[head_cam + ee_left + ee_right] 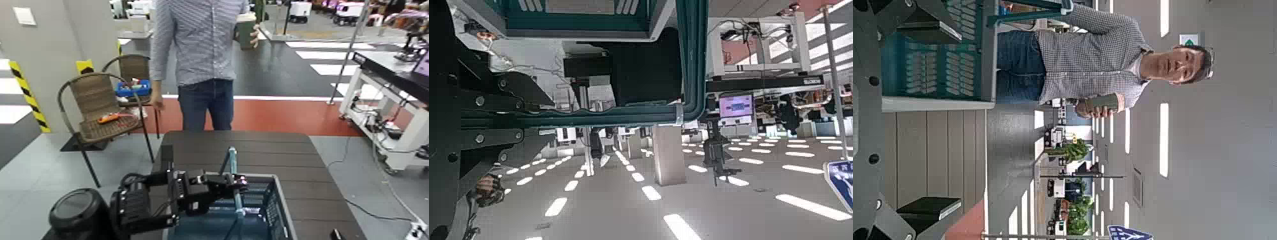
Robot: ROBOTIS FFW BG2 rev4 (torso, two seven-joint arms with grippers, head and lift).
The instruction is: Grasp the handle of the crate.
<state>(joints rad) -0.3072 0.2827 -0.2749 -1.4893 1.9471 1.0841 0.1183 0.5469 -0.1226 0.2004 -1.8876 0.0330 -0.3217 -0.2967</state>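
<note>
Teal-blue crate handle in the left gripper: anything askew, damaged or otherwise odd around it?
Nothing stands out. The teal-blue bail handle stands raised over the dark blue-grey plastic basket, with the black left gripper shut on it. I see no break in the visible bar or rim.

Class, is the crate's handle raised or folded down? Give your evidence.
Raised: the handle stands above the rim of the crate, gripped by the left gripper.

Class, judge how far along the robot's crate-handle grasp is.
Done: the left gripper has reached the handle, raised above the crate. In hand: its jaws are shut on the bar. Left: seemingly nothing; the right gripper hangs open nearby.
</note>
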